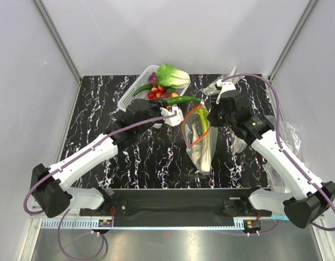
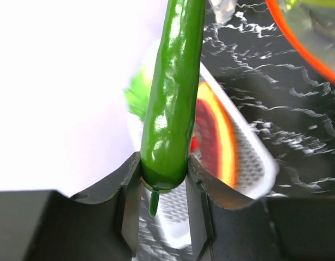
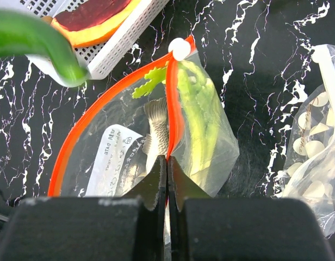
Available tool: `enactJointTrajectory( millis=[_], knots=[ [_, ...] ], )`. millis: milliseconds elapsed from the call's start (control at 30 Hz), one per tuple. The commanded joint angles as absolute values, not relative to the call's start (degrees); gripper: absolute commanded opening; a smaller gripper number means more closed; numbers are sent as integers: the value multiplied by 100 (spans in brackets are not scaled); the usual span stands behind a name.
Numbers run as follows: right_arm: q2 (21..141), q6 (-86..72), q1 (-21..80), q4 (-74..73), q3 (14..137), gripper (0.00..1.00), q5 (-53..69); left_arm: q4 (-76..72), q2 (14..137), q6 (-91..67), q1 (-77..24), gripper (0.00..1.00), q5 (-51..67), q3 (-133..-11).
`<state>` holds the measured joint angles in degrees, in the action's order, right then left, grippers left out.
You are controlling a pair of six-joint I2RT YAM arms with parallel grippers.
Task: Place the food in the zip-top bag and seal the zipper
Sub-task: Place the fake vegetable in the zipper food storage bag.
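My left gripper is shut on the stem end of a long green pepper, which hangs over the table between the basket and the bag. The zip-top bag lies in the middle with its mouth gaping. Its red-orange zipper forms a loop, with a white slider at the far end. My right gripper is shut on the zipper's near side and holds the mouth up. Inside the bag lie a green leek and a pale ribbed piece, beside the white label.
A white basket at the back holds a leafy cabbage and small red pieces. Wrinkly clear bags lie at the right and at the back right. White walls enclose the table.
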<state>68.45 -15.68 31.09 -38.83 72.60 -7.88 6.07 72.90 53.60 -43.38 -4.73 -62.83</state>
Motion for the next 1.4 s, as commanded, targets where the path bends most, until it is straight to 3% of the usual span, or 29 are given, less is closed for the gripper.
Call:
enactJointTrajectory(
  millis=[0,200,700,1033,1067,1167,1200,1233,1267,1367],
  knots=[
    [6671,-1582,3085,-3674,7269,0,-844,220,7084,7062,-4482,0,-185,-6074],
    [6724,-1582,3085,-3648,7269,0,-817,431,6794,8778,-4702,0,26,-5862],
    [6715,-1600,3085,-3639,7295,0,-765,299,7277,10467,-5335,0,-914,-5994],
    [6697,-1582,3085,-3577,7234,0,-747,290,7629,10960,-5835,12,-976,-6231],
    [6697,-1582,3085,-3560,7233,0,-747,273,7629,10960,-5914,15,-932,-6231],
    [6688,-1573,3085,-3551,7198,0,-747,63,7568,10995,-6002,52,-686,-6100],
    [6671,-1582,3085,-3542,7190,0,-747,-121,7559,11004,-6020,69,-607,-6065],
    [6671,-1582,3085,-3533,7181,0,-747,-184,7524,10995,-6038,77,-606,-6030],
    [6645,-1573,3085,-3533,7155,0,-747,-254,7515,10943,-6073,85,-598,-5986],
    [6601,-1573,3076,-3542,7128,0,-800,-535,7331,10349,-6091,91,-309,-5959]
  ],
)
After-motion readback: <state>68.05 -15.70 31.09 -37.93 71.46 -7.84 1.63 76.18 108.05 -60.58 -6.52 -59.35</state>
